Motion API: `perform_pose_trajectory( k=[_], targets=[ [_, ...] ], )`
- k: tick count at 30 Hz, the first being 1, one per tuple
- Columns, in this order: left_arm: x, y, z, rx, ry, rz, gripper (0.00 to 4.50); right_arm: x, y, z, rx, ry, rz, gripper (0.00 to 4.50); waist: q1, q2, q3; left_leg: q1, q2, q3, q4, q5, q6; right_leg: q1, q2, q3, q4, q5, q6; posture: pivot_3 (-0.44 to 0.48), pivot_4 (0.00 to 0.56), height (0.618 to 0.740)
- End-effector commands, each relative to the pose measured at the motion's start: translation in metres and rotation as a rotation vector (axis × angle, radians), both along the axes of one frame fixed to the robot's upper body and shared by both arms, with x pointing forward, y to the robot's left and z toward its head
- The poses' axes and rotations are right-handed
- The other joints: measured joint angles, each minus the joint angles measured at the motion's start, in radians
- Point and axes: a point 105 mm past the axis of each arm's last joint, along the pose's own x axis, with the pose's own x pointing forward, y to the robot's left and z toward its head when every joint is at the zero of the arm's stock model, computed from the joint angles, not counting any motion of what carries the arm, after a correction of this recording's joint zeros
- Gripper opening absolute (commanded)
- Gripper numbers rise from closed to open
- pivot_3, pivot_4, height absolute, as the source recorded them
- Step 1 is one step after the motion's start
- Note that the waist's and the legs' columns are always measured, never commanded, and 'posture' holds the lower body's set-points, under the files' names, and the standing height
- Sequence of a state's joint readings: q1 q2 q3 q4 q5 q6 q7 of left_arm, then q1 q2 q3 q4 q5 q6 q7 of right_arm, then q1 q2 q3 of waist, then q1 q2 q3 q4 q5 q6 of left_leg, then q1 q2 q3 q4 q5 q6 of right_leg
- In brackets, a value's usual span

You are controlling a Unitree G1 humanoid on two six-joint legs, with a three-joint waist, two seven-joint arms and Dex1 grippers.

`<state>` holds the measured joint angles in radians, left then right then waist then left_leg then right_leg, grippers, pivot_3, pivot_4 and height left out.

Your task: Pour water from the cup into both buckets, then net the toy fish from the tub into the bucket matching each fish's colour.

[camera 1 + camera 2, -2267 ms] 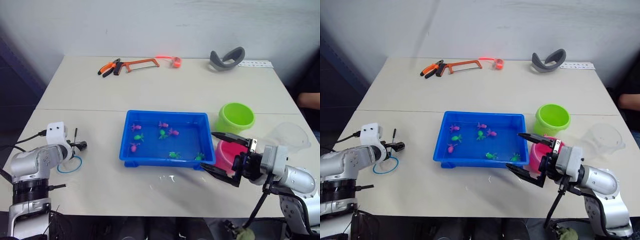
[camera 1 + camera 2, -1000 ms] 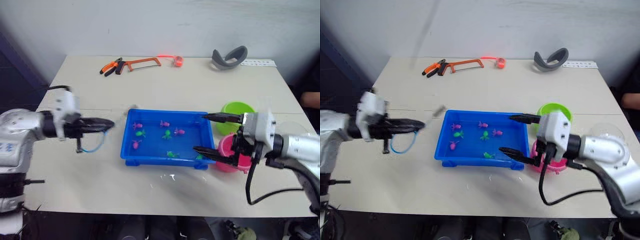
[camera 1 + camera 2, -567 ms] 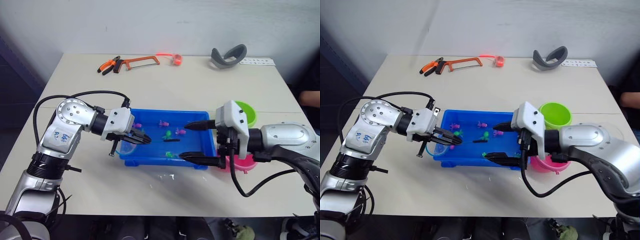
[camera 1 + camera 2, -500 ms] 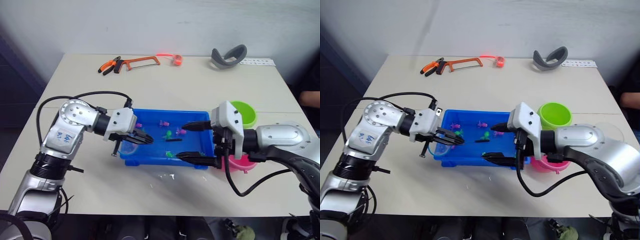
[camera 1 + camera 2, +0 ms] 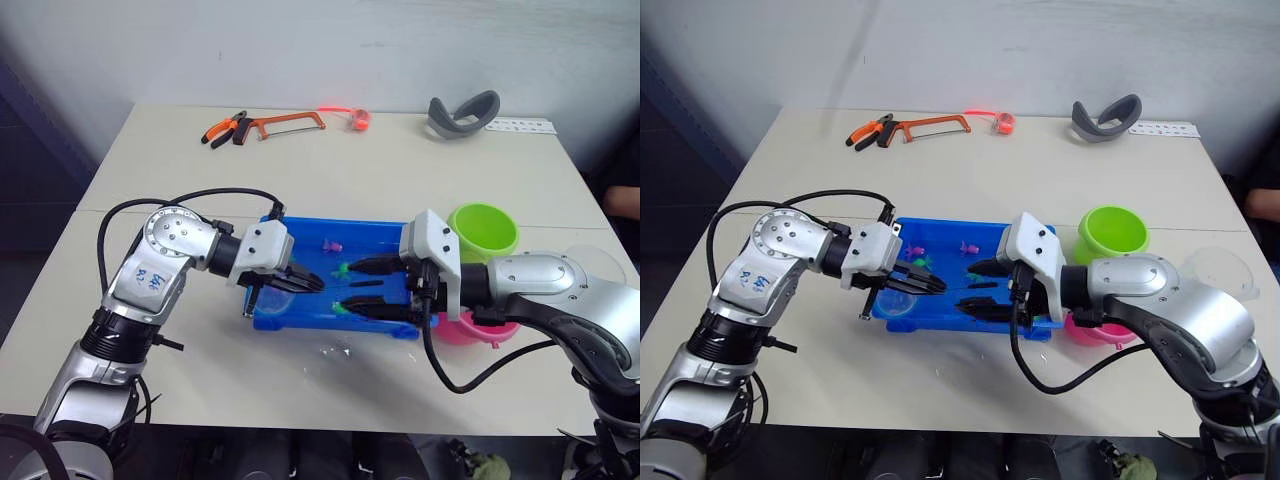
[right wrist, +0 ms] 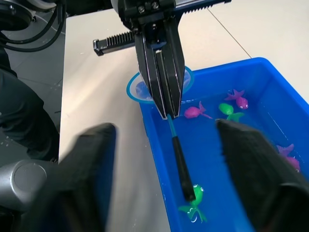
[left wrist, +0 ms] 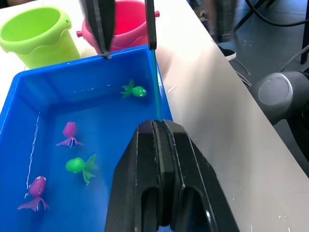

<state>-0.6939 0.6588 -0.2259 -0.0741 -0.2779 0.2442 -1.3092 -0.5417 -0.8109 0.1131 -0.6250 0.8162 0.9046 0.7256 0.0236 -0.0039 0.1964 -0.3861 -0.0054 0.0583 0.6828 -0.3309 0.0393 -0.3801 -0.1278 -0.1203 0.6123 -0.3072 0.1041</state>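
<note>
Net handover over the tub (image 5: 300,228).
Left gripper (image 5: 930,285) clamps the net (image 6: 179,159); right gripper (image 5: 360,285), jaws apart, apparently must close on its handle.

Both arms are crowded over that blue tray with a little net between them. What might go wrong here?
1. The left gripper pinches the net near its hoop, and the thin handle points between the right gripper's open jaws. If they close off-line, the stick may slip and fall into the tub.
2. The right arm passes right beside the pink bucket, so a sideways move might tip it.
</note>
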Motion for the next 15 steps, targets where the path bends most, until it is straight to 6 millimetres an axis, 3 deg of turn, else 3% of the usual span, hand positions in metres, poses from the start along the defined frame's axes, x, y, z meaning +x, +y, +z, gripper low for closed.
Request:
perform_pose_trajectory(
  k=[1,3,8,11,15],
  targets=[
    [-0.005,-0.006,0.005,-0.01,-0.032,-0.02,0.0,-0.002,0.002,0.002,0.0,-0.018,0.017,1.18,0.0,0.0,0.0,0.0,0.0,0.0,0.0,0.0,0.0,0.0,0.0,0.0,0.0,0.0,0.0,0.0,0.15,0.74],
    [-0.005,-0.007,0.006,-0.015,-0.031,-0.018,0.0,-0.002,0.002,0.001,-0.002,-0.015,0.018,0.19,0.0,0.0,0.0,0.0,0.0,0.0,0.0,0.0,0.0,0.0,0.0,0.0,0.0,0.0,0.0,0.0,0.15,0.74],
    [-0.008,-0.008,0.007,-0.034,0.01,-0.021,0.0,-0.002,0.0,-0.002,-0.006,-0.021,0.024,0.09,0.0,0.0,0.0,0.0,0.0,0.0,0.0,0.0,0.0,0.0,0.003,0.0,0.0,0.0,0.0,0.0,0.15,0.74],
    [-0.013,-0.003,0.019,-0.131,0.095,0.012,0.96,-0.002,-0.002,0.001,0.005,-0.05,0.02,0.0,0.0,0.0,0.0,0.0,0.0,0.0,0.0,0.0,0.0,0.0,0.003,0.0,0.0,0.0,0.0,0.0,0.15,0.74],
    [-0.013,0.015,0.049,-0.342,0.123,0.058,2.81,-0.004,-0.013,0.007,0.025,-0.07,-0.007,0.0,-0.001,0.0,0.0,0.0,0.0,-0.001,0.0,0.0,0.0,0.0,0.0,0.0,0.0,0.0,0.0,0.0,0.15,0.74]
  ],
)
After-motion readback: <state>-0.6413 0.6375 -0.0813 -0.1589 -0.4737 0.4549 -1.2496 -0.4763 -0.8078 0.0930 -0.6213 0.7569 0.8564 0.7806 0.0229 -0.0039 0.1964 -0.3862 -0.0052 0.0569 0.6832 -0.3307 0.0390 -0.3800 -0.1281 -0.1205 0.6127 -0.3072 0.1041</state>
